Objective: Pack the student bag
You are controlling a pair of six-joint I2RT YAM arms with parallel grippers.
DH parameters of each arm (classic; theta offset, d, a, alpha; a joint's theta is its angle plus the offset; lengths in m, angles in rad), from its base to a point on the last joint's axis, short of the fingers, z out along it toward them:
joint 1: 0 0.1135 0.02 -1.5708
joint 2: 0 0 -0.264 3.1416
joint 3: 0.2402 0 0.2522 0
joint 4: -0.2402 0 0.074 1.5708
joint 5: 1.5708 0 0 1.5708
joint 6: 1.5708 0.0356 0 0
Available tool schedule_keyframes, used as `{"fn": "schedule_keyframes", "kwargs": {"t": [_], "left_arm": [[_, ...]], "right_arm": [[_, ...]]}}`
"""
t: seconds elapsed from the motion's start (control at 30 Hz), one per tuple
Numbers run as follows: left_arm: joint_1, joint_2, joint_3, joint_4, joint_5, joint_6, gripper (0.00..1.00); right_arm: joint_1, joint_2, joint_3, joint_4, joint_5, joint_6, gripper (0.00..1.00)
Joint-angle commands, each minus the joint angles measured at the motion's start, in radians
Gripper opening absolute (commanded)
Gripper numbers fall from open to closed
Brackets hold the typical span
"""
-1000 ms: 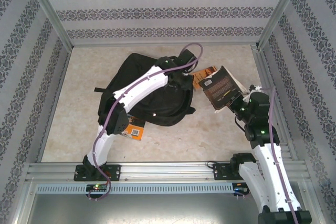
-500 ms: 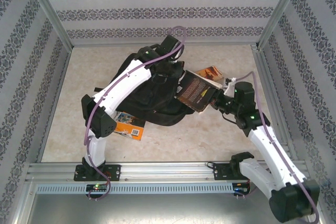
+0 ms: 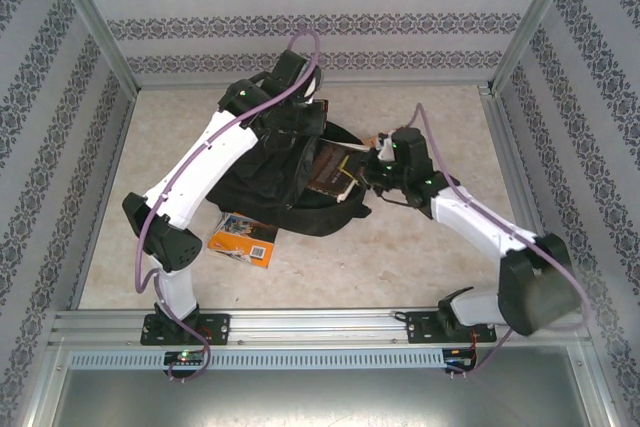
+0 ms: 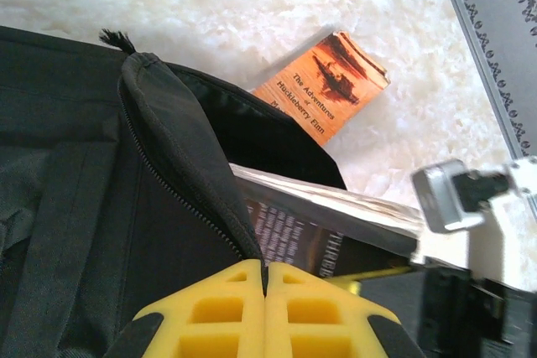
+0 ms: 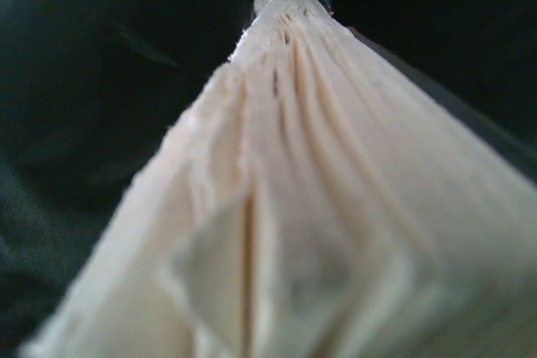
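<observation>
has the bag [image 3: 300,202] lying slumped at the middle of the table [image 3: 140,147], nearer the far edge than the near one, mouth turned toward the right edge. grips the zip edge of that mouth in the left gripper [image 4: 264,282]: yellow fingers pressed flat together with no gap, fabric and zip line running in between them, so the flap stands up off the rest of the bag and leaves a dark opening beneath. holds a dark book [image 3: 328,169] in the right gripper [image 3: 368,171], jaws clamped on the end toward the right edge; can't make out the fingertips from above, tucked under the wrist. shows, from the left wrist, the book's other end already under the raised flap and inside the mouth, cover up, lying roughly flat, a pale band of pages along its far side. shows, from the right wrist, only blurred cream page edges fanning away from the lens, with black bag fabric on both sides. leaves a finn paperback [image 4: 323,90] flat on the table just beyond the bag's mouth, toward the far right corner, one corner touching or hidden by the bag's rim, can't tell which. leaves an orange book [image 3: 243,239] flat toward the near left corner, its far side tucked under the bag's near edge and close beside the left arm's elbow. reaches with both arms in over the bag from opposite sides, the left from the near left, the right from the near right.
</observation>
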Motion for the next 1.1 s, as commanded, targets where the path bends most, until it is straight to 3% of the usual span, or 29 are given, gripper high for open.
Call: {"fn": "schedule_keyframes", "kwargs": {"t": [0.0,0.13,0.2,0.3,0.4,0.6,0.77,0.97,1.07], "left_arm": [[0.016,-0.063,0.02,-0.002,0.03,0.031,0.0],[0.032,-0.073,0.019,0.0,0.037,0.034,0.0],[0.042,-0.078,0.017,0.0,0.039,0.036,0.0],[0.059,-0.086,0.007,0.003,0.037,0.04,0.0],[0.085,-0.094,-0.013,0.01,0.042,0.042,0.0],[0.12,-0.102,-0.061,0.037,0.046,0.051,0.0],[0.123,-0.107,-0.113,0.071,0.052,0.051,0.0],[0.121,-0.049,-0.086,0.074,0.054,0.084,0.01],[0.089,0.069,-0.006,0.085,0.088,0.086,0.12]], "right_arm": [[0.032,0.107,0.117,0.165,0.016,-0.001,0.0],[0.09,0.321,0.276,0.205,0.015,0.019,0.0],[0.116,0.417,0.349,0.22,0.031,0.03,0.06],[0.149,0.551,0.456,0.249,0.035,0.053,0.26],[0.161,0.623,0.533,0.234,0.032,0.037,0.56],[0.127,0.473,0.473,0.061,0.077,-0.119,0.82],[0.075,0.332,0.416,-0.179,0.083,-0.256,0.86],[-0.008,0.117,0.308,-0.485,0.31,-0.429,0.82],[-0.118,0.035,0.228,-0.495,0.358,-0.407,0.79]]}}
